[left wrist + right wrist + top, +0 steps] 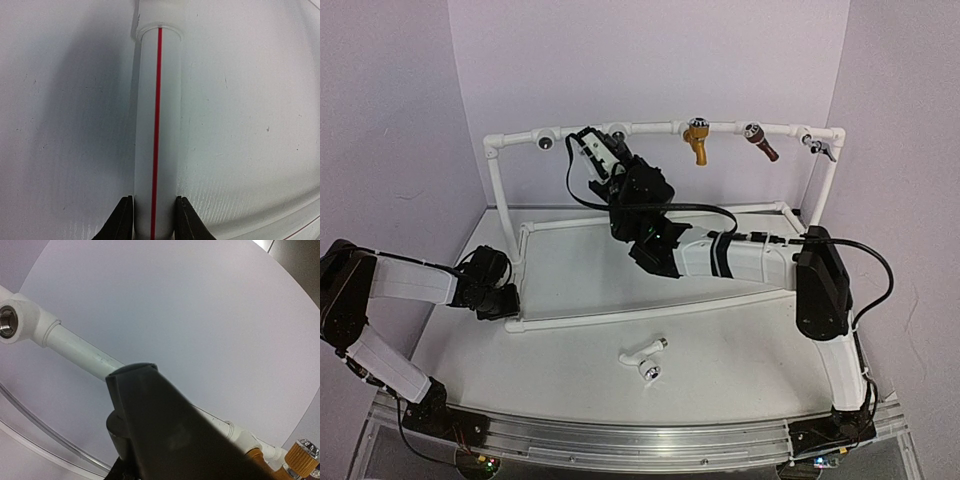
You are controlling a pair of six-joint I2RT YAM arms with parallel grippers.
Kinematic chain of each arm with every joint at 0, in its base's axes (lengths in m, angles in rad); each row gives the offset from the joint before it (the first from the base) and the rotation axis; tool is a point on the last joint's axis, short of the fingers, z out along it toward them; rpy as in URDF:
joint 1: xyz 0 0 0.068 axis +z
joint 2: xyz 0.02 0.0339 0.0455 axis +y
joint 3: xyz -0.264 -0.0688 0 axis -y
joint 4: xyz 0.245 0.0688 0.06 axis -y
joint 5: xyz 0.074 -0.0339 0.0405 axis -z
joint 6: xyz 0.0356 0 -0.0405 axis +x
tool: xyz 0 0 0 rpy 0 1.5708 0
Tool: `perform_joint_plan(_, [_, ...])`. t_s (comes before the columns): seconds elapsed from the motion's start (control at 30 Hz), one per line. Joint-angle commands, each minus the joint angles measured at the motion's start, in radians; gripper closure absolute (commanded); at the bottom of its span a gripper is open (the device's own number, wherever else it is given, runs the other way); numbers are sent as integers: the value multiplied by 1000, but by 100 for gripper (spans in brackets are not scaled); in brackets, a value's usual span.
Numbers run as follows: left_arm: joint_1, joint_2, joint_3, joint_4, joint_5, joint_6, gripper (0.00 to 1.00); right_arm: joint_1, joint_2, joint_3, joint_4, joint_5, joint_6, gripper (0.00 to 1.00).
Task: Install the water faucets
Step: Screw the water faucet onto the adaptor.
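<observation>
**While the left arm braces the frame, the right offers a tap to the rail**

Because threading a tap into a light pipe frame (pixel 650 312) would shove it about the table (pixel 750 375), the left tool (pixel 152 220) is pressed together on a base pipe (pixel 157 125) near the frame's front left corner. One finger sits on each side of the pipe and both touch it. That grip looks meant purely as an anchor.

The right tool (pixel 595 152) hangs up at the top rail (pixel 650 127), to the left of the gold tap (pixel 698 140). In its wrist view a dark grey body fills the foreground where the fingers would show. I take it for the dark faucet (pixel 150 425), presented toward the rail between an open threaded socket (pixel 7 322) and the gold tap. The fingers are hidden behind it, but the tool is most likely pinching it. I cannot tell whether its thread has met a socket.

The white faucet (pixel 642 352) lies on its side on the table in front of the frame, between the two arms and apart from both. It is likely waiting its turn.

By my reading, the first of two installs is in hand. The next move calls for squaring the tap to a socket and turning it while the left grip resists the twist. A slanted start could cross the thread.
</observation>
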Motion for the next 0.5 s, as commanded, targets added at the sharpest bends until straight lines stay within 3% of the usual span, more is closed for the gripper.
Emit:
perform_joint_plan(0.0, [-11, -2, -8, -46, 53, -71, 100, -48, 81, 31, -69, 166, 255, 100])
perform_joint_plan(0.47, [-11, -10, -13, -40, 58, -67, 100, -50, 137, 58, 19, 231, 402, 100])
